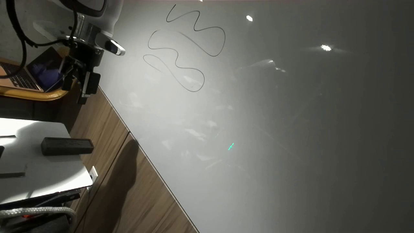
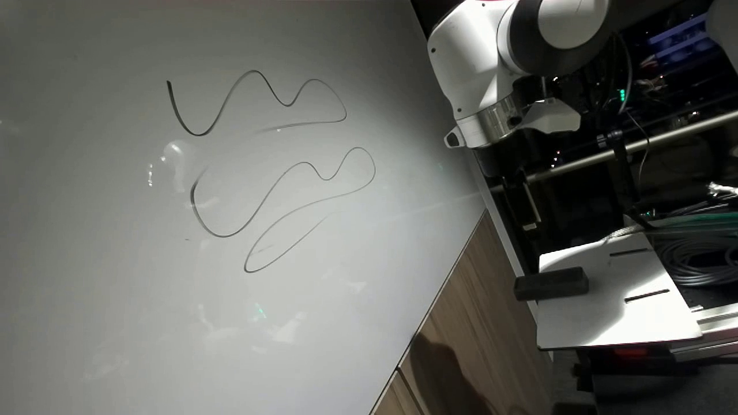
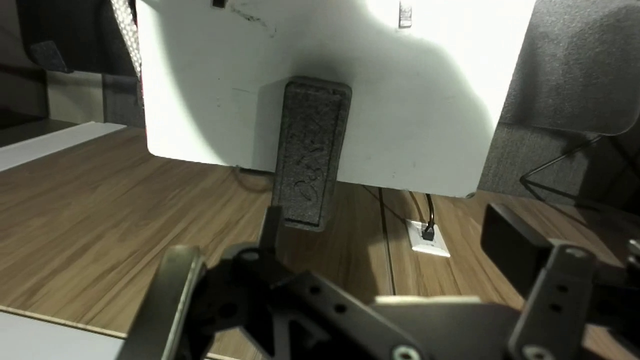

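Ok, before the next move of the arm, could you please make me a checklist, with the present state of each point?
1. End effector open: ok, its jaws stand apart in the wrist view.
2. End effector free of any load: ok, it holds nothing.
3. One end of the dark block free: ok, it sticks out past the edge of the white panel.
4. Dark block midway between the fingers: not ok, in the wrist view it appears well off to one side.
5. Cord in the wall socket out of the way: cannot tell, the depth there is unclear.
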